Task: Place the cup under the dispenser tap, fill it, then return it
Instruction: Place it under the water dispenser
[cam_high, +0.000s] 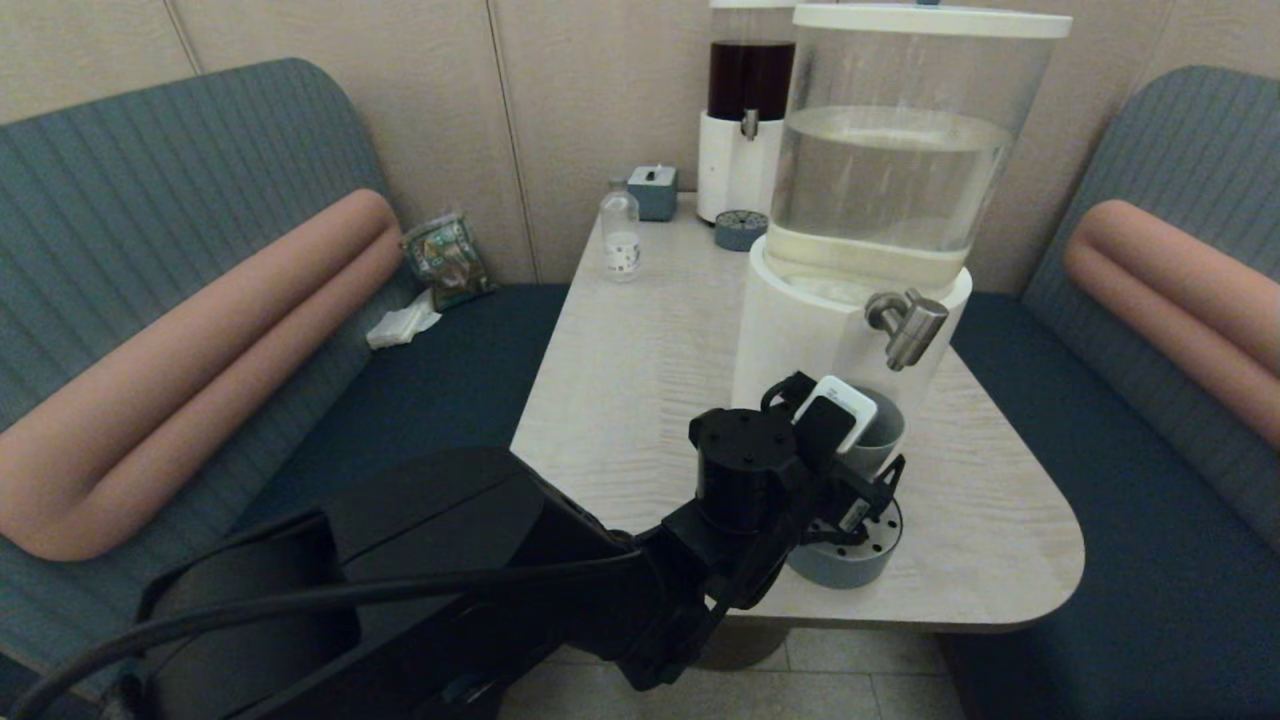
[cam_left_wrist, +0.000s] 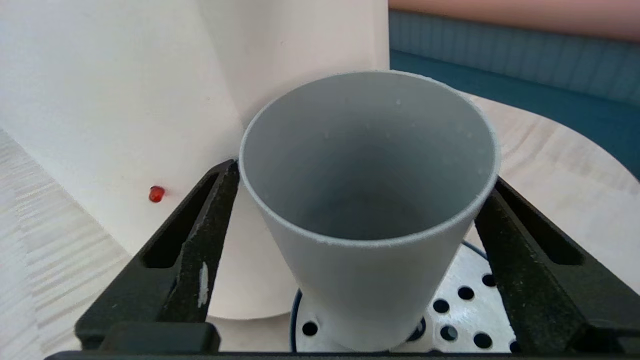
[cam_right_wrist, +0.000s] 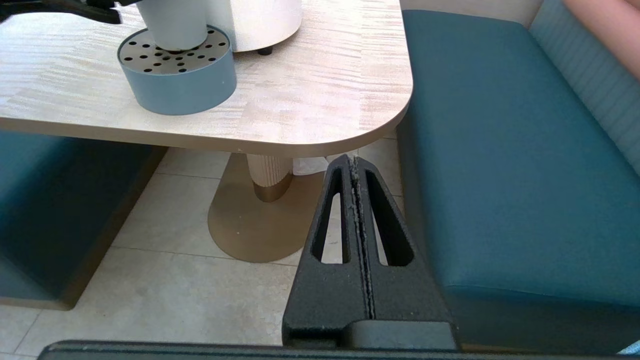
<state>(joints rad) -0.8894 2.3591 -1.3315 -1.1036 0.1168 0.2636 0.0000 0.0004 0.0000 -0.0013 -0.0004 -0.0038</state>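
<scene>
The grey-blue cup (cam_high: 884, 432) (cam_left_wrist: 370, 200) stands upright and empty on the perforated drip tray (cam_high: 850, 566) (cam_left_wrist: 480, 300), below and slightly in front of the steel dispenser tap (cam_high: 908, 326). My left gripper (cam_high: 858, 462) (cam_left_wrist: 362, 176) straddles the cup, open. Its black fingers (cam_left_wrist: 200, 235) stand on either side, with gaps along the cup's body and the tips close to the rim. My right gripper (cam_right_wrist: 352, 161) is shut with nothing in it, low beside the table's near right corner, over the floor.
The large clear-tank dispenser (cam_high: 900, 170) on its white base stands right behind the cup. Further back stand a dark-liquid dispenser (cam_high: 750, 80), a second drip tray (cam_high: 740, 230), a small clear bottle (cam_high: 620, 236) and a grey box (cam_high: 653, 190). Blue benches flank the table (cam_high: 640, 380).
</scene>
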